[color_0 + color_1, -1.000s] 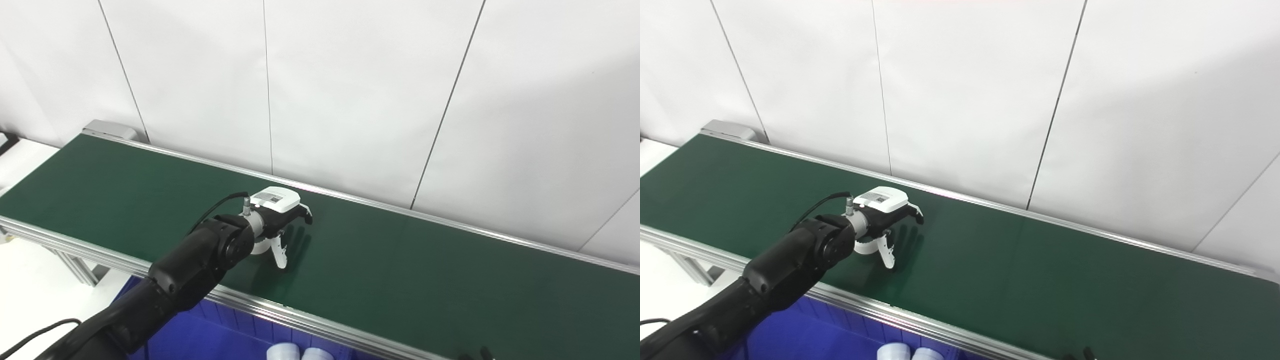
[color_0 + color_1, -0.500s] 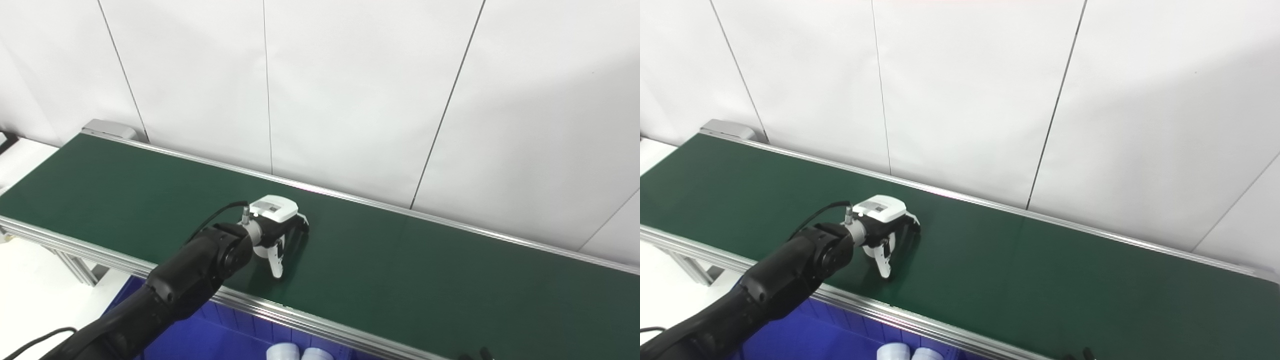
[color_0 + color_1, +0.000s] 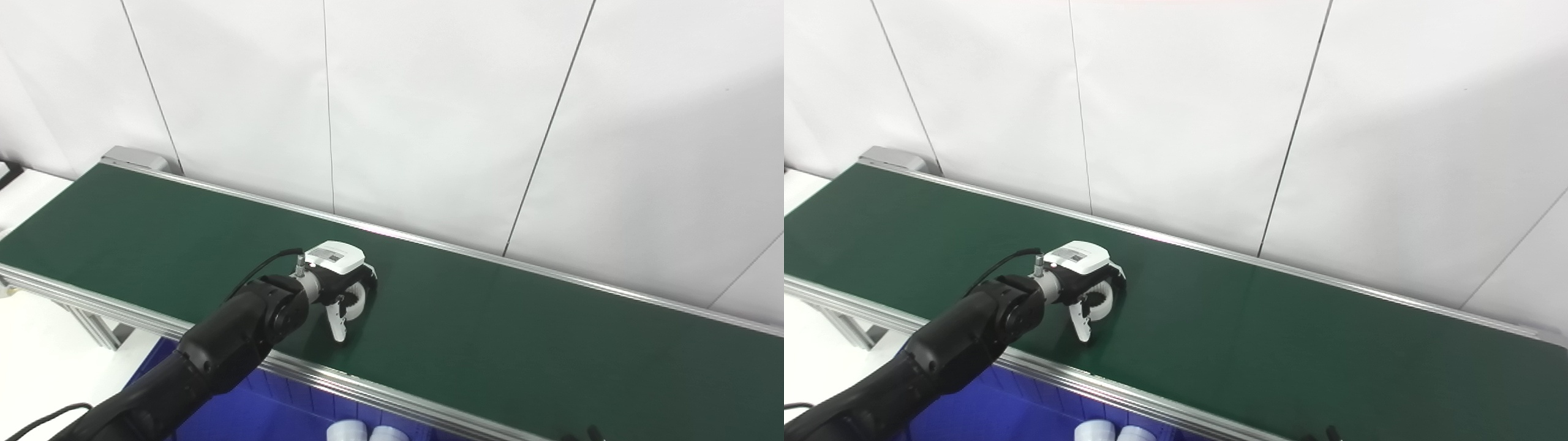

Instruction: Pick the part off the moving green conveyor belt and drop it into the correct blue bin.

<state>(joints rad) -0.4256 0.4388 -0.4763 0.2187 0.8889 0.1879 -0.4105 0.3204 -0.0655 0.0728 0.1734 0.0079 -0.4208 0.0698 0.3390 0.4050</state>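
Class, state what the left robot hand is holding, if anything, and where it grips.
The left robot hand is partly open around a white ring-shaped part, not yet gripping its rim.

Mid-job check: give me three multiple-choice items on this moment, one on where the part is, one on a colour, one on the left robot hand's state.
1. Where is the white part?
A. on the green belt
B. in the blue bin
C. on the floor

2. What colour is the bin below the belt's near edge?
A. red
B. blue
C. yellow

3. What is the left robot hand doing?
A. hanging open, far from the part
B. open around the part
C. out of view

Answers:
1 A, it sits on the belt.
2 B, blue shows under the rail.
3 B, fingers are still open around the part.
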